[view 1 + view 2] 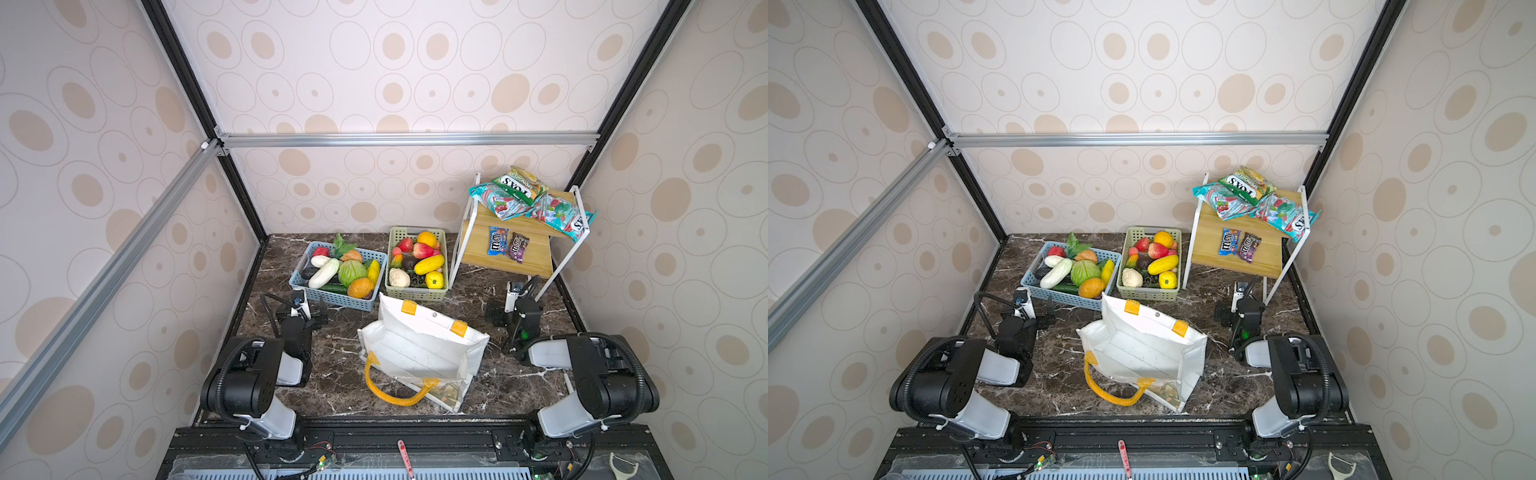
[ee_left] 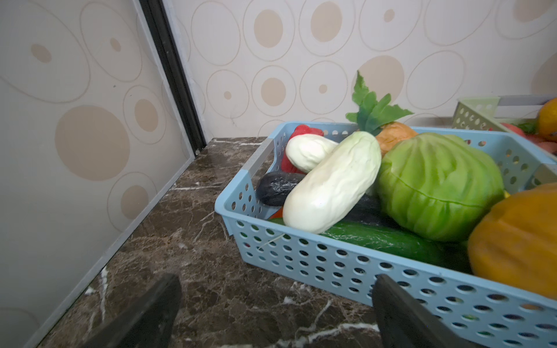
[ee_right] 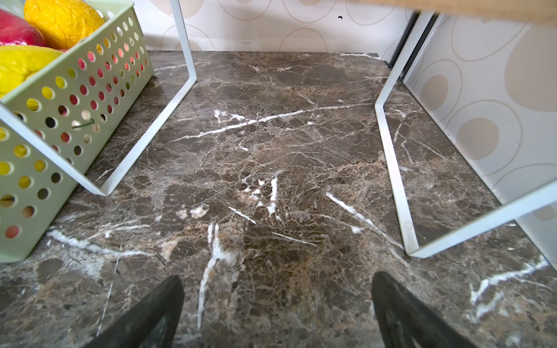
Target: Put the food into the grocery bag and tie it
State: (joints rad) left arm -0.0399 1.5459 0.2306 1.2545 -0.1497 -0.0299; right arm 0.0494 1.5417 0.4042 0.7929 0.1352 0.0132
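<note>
The white grocery bag (image 1: 419, 353) (image 1: 1142, 353) stands open mid-table, and its yellow-orange handle (image 1: 395, 397) hangs over the near side. The food is a green cabbage (image 1: 352, 272) (image 2: 437, 186), a white gourd (image 2: 331, 180) and other plastic produce in two baskets. Teal snack packets (image 1: 505, 203) and a dark purple packet (image 1: 517, 247) lie on a shelf. My left gripper (image 1: 302, 316) (image 2: 277, 283) is open and empty, low before the blue basket's near wall. My right gripper (image 1: 515, 309) (image 3: 277, 283) is open and empty above bare marble in front of the shelf legs.
The blue basket (image 1: 332, 300) and the green basket (image 1: 415, 294) stand side by side behind the bag. A wooden shelf (image 1: 509, 259) on white metal legs (image 3: 391, 168) fills the back right corner. Patterned walls close in the left, back and right sides.
</note>
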